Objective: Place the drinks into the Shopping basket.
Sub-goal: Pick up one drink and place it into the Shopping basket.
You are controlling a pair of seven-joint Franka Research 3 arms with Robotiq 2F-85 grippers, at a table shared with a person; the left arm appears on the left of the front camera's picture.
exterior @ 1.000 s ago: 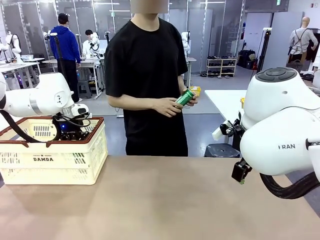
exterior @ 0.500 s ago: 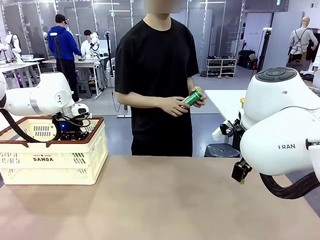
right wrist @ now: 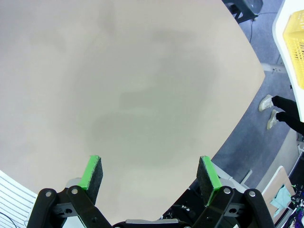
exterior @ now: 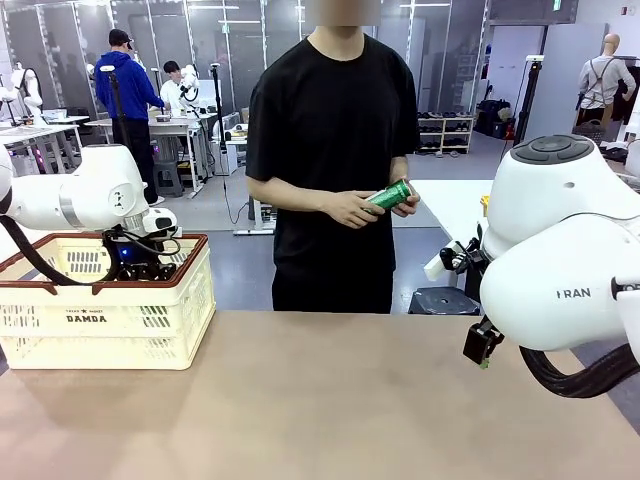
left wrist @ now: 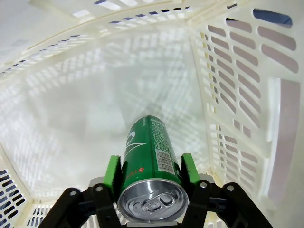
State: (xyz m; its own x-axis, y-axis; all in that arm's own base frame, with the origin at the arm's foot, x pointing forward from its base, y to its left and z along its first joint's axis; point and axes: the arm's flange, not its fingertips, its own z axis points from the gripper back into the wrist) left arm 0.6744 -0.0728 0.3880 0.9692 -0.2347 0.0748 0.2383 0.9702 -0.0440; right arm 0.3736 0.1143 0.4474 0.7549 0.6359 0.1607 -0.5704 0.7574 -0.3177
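L end effector [left wrist: 150,172] sits low inside Shopping basket [left wrist: 237,95], straddling green can [left wrist: 147,142] for drop-off; pinch vs slack unclear. R end effector [right wrist: 150,166] spread, idle over surface [right wrist: 118,71].

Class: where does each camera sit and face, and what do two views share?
Front: robot's side, facing the person across the table; left arm, right arm show.
Left wrist: inside the Shopping basket; left gripper flanks a green can.
Right wrist: looks down at table; right gripper open.
Shared: Shopping basket, front and left wrist.
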